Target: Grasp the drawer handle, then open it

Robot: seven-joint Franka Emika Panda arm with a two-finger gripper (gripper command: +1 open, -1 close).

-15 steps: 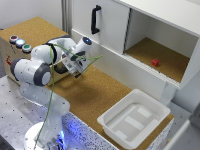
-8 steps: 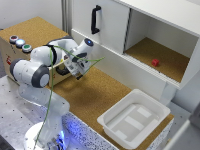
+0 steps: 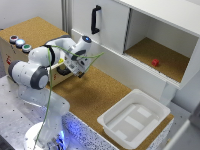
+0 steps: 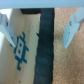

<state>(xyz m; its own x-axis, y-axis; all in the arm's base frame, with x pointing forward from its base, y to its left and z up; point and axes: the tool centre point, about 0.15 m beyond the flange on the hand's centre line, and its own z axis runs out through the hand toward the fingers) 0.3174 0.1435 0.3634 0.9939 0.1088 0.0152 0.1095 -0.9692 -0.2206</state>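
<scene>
The drawer handle (image 4: 46,47) is a black bar on the light wooden drawer front (image 4: 25,30), which carries a blue logo. In the wrist view my gripper (image 4: 40,30) is open, one finger on each side of the handle and apart from it. In the exterior view my gripper (image 3: 76,67) is up against the front of the wooden box (image 3: 30,31) at the exterior view's left, and it hides the handle there.
Coloured buttons (image 3: 19,42) sit on top of the box. A white cabinet with a black door handle (image 3: 94,19) has an open compartment holding a small red object (image 3: 155,63). A white bin (image 3: 134,119) stands on the cork table.
The gripper has edged slightly closer to the box front. Its fingers have opened. Nothing else has moved.
</scene>
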